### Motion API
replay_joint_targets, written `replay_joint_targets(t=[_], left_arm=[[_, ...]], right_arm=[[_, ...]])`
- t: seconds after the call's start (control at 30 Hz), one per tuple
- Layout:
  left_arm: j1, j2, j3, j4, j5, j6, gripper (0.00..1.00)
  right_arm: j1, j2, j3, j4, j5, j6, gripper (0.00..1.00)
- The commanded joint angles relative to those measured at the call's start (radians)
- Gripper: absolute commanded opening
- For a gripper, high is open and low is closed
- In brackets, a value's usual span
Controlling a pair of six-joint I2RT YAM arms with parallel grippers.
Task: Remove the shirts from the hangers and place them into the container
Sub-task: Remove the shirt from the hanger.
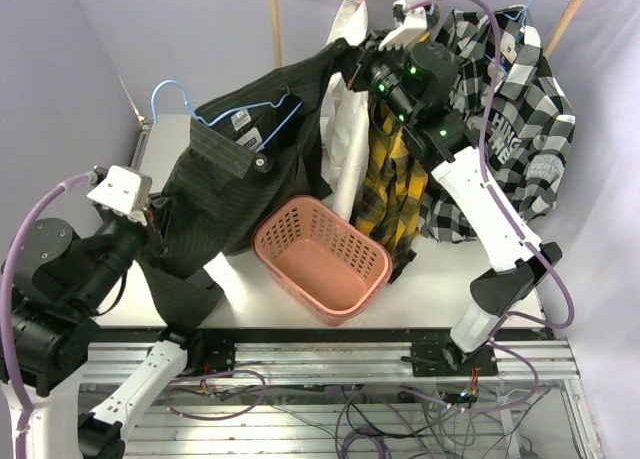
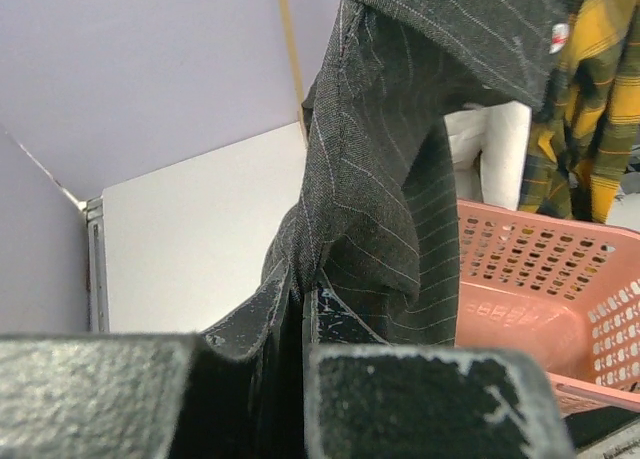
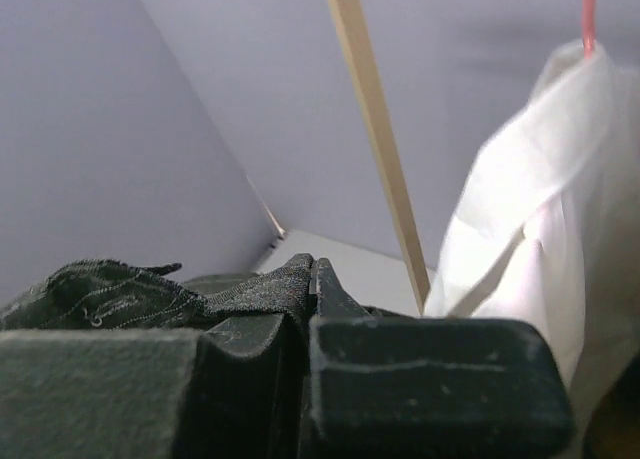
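left pincer (image 2: 303, 309): closed tight on pinstriped shirt (image 2: 380, 179), near bench left edge
right pincer (image 3: 312, 279): closed on same shirt, beside white shirt (image 3: 520, 199)
basket (image 1: 320, 254): bench front middle

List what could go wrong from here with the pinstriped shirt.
1. The blue hanger is not yet out of the pinstriped shirt, so it may snag or land in the basket too.
2. The left gripper and right gripper pinch only thin folds, which might slip.
3. Cloth may drape over the basket rim.
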Motion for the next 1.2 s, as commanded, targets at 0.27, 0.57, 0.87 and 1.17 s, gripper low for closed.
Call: replay_joint_targets(t=[0.27, 0.57, 0.87, 1.17], left_arm=[[-0.001, -0.066, -0.002, -0.011, 0.073, 0.006, 0.07], [-0.001, -0.086, -0.035, 0.033, 0.148, 0.009, 0.07], [-0.001, -0.084, -0.030, 0.009, 0.230, 0.027, 0.07], [-0.001, -0.070, -0.030, 0.044, 0.297, 0.023, 0.07]], right_arm=[[-0.025, 0.086, 0.137, 0.111, -0.198, 0.075, 0.00], [-0.029, 0.241, 0.326, 0.065, -0.392, 0.164, 0.00], [-0.030, 0.253, 0.302, 0.118, -0.448, 0.198, 0.00], [-0.030, 0.304, 0.351, 0.060, -0.564, 0.208, 0.00]])
